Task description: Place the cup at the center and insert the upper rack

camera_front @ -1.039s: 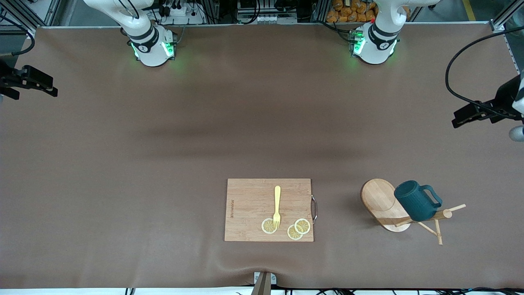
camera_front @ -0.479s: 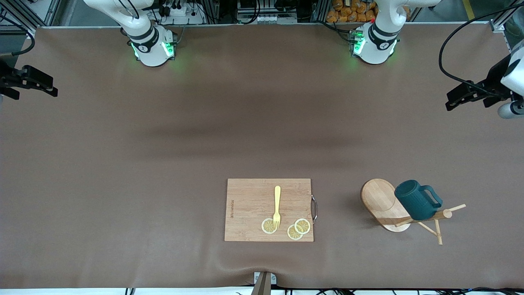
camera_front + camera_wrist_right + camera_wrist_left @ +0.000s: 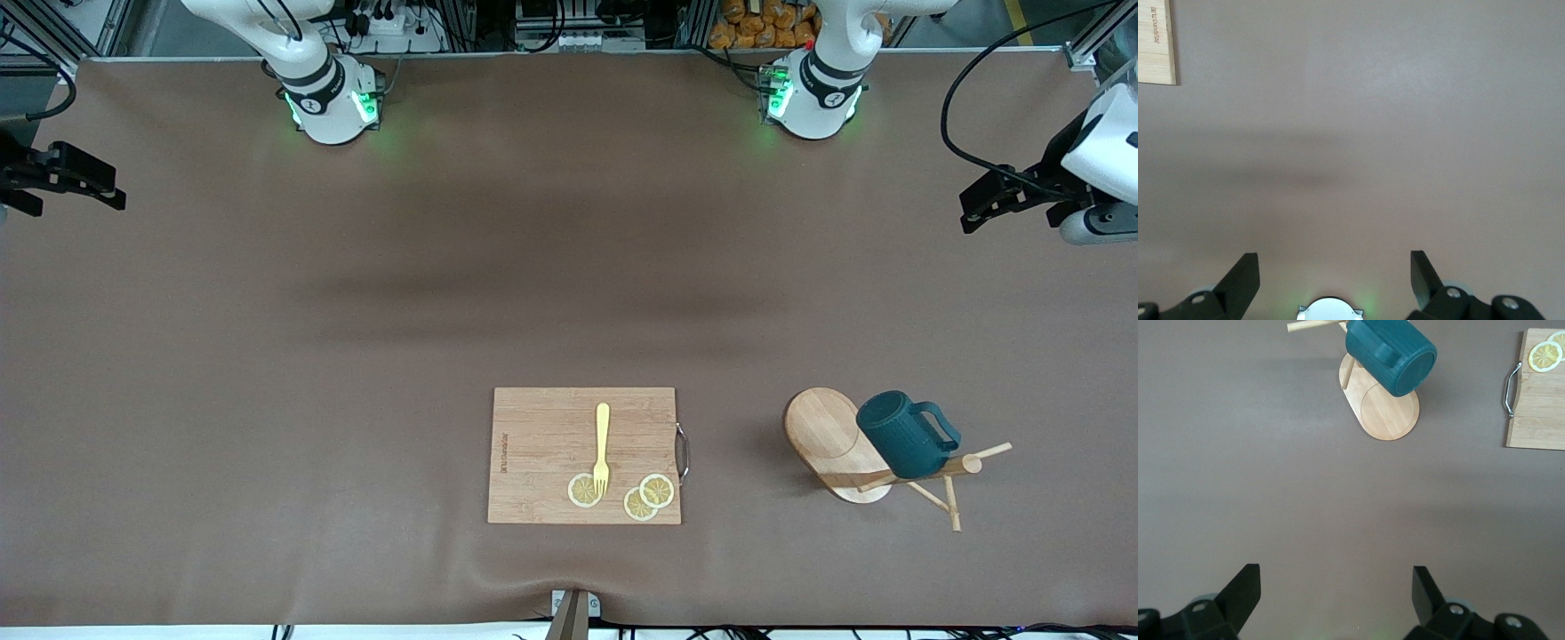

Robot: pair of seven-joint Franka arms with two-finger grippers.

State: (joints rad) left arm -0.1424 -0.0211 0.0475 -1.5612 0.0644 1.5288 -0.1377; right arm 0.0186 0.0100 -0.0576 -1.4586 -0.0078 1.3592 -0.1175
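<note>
The cup (image 3: 902, 436), a dark teal ribbed mug with a loop handle, lies tilted on the upper rack (image 3: 827, 436). The rack is a light wooden mug tree standing upright toward the left arm's end of the table, its post pointing up. In the left wrist view the cup (image 3: 1395, 353) covers part of the rack's oval base (image 3: 1381, 417). My left gripper (image 3: 969, 212) hangs open over bare table at that end, well apart from the cup, with nothing between its fingers (image 3: 1336, 587). My right gripper (image 3: 116, 189) waits open over the right arm's end (image 3: 1335, 267).
A rectangular wooden cutting board (image 3: 584, 455) with a metal handle lies near the table's front edge, beside the rack. On it are a yellow fork (image 3: 602, 447) and three lemon slices (image 3: 645, 498). The board's edge shows in both wrist views (image 3: 1538, 400) (image 3: 1155, 40).
The left arm's gripper has drifted toward the robots' bases along the table's end. The right arm, cup, rack and board have not moved.
</note>
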